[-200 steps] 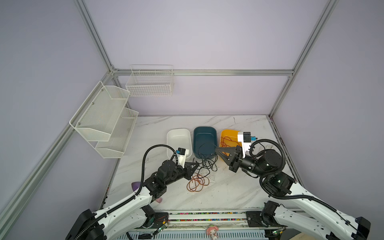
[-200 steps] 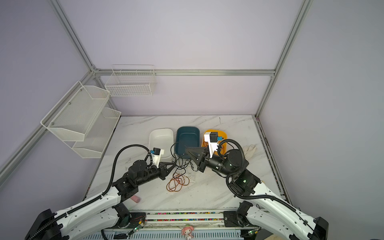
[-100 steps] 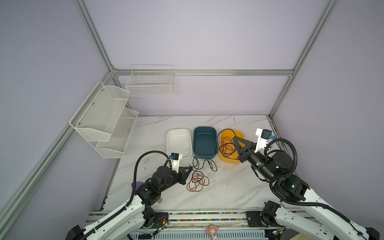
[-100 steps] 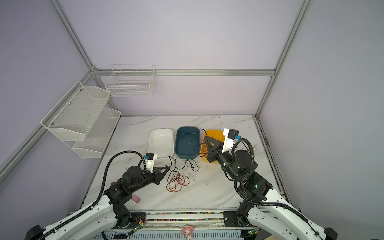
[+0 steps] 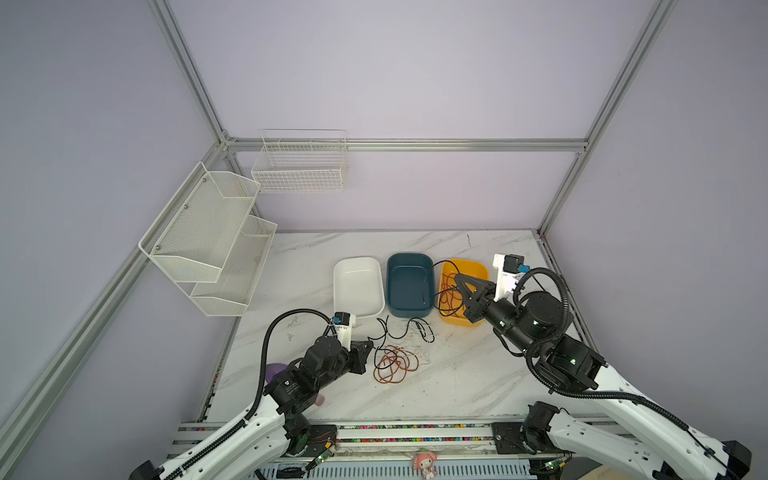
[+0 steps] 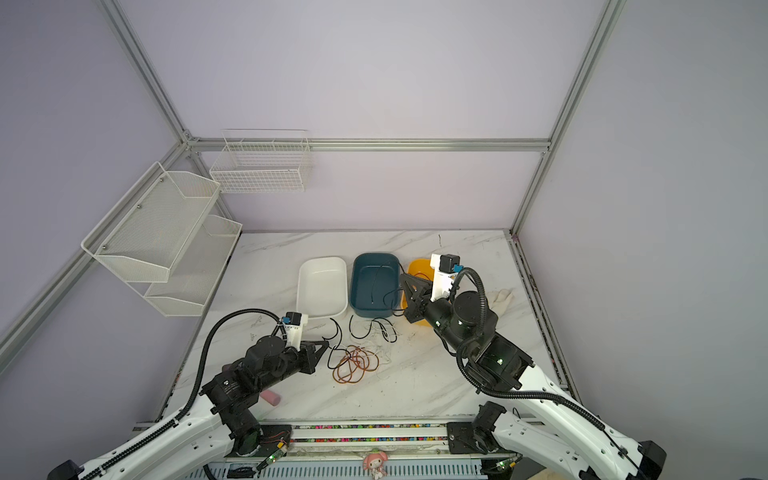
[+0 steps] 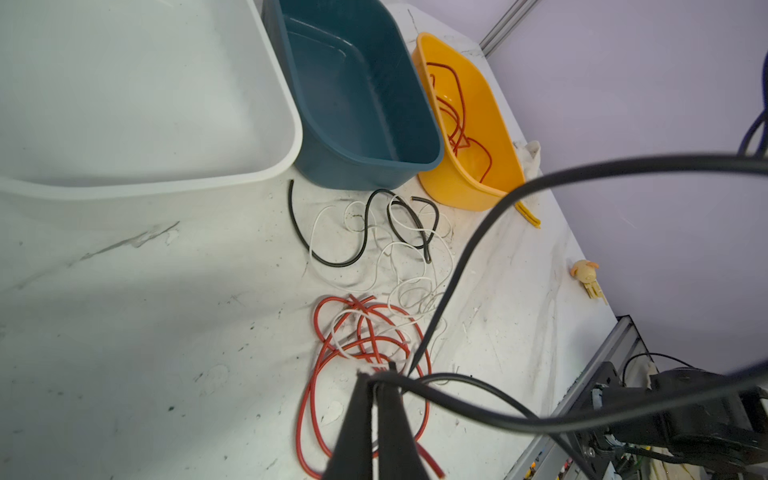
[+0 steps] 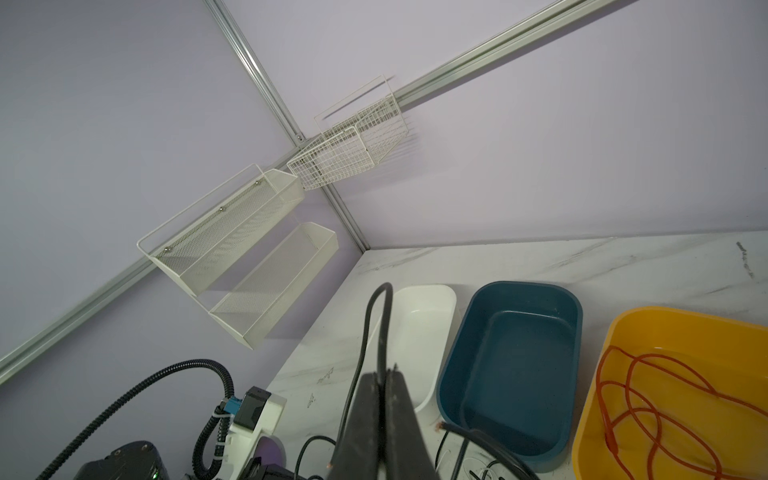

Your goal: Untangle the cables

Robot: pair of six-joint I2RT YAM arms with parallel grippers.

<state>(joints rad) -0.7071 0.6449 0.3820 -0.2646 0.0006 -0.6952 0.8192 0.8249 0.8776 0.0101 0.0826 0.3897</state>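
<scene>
The cables lie tangled on the marble table: red-orange loops [image 5: 392, 365] [image 6: 355, 365] [image 7: 361, 332], thin white strands [image 7: 399, 266] and a black cable [image 7: 332, 257]. Another red-orange cable [image 5: 451, 291] [image 8: 648, 399] lies in the yellow bin [image 5: 478, 268]. My left gripper [image 5: 369, 345] [image 7: 380, 376] is low at the pile's left edge, shut on a black cable that sweeps away to the right. My right gripper [image 5: 457, 276] [image 8: 384, 372] hangs over the gap between the teal bin [image 5: 409, 257] and the yellow bin, shut on a black cable that loops over the teal bin's rim.
A white bin [image 5: 337, 291] stands left of the teal one. Mesh shelves [image 5: 208, 237] and a wire basket [image 5: 299, 166] hang on the walls. A purple object [image 5: 276, 370] lies under my left arm. A cloth [image 6: 503, 296] and a small toy [image 7: 586, 270] lie at the right.
Both grippers have drawn apart from the pile's middle. The right one moved back over the bins with its black cable, and the left one pulled back toward the front left.
</scene>
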